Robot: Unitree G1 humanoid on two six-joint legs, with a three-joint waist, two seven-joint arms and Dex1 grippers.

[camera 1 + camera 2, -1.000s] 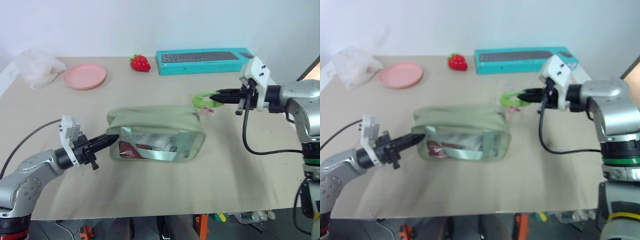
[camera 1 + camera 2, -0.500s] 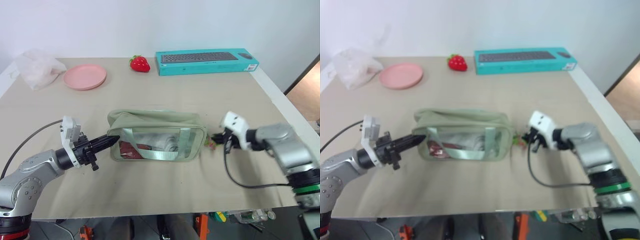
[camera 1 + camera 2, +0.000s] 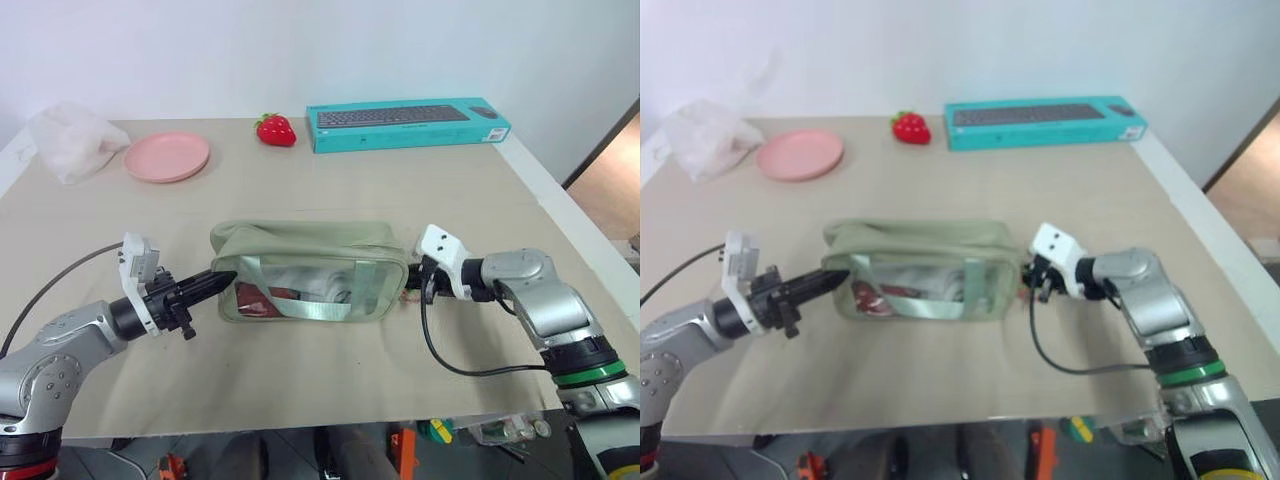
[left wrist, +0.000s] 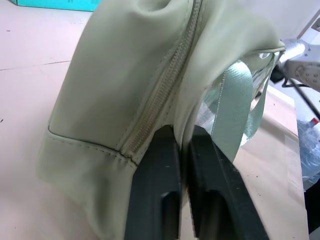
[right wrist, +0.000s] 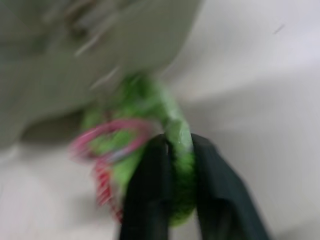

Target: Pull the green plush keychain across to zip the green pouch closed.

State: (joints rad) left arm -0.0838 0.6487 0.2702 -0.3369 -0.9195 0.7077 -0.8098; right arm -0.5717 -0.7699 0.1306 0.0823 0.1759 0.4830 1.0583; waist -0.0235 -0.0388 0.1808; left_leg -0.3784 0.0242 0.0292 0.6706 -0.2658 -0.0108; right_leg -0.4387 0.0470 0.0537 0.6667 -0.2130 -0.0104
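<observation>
The green pouch (image 3: 310, 272) lies mid-table, its left end pinched in the left gripper (image 4: 183, 150) — at the pouch's right end, the right gripper (image 5: 172, 150) grips the green plush keychain (image 5: 165, 130) between its fingers

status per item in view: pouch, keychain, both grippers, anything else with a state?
green pouch: upright on the table, zipper closed along the visible stretch.
green plush keychain: between the right fingers, beside the pouch's end.
left gripper: pinching pouch fabric.
right gripper: around the keychain.
pink plate: empty.
</observation>
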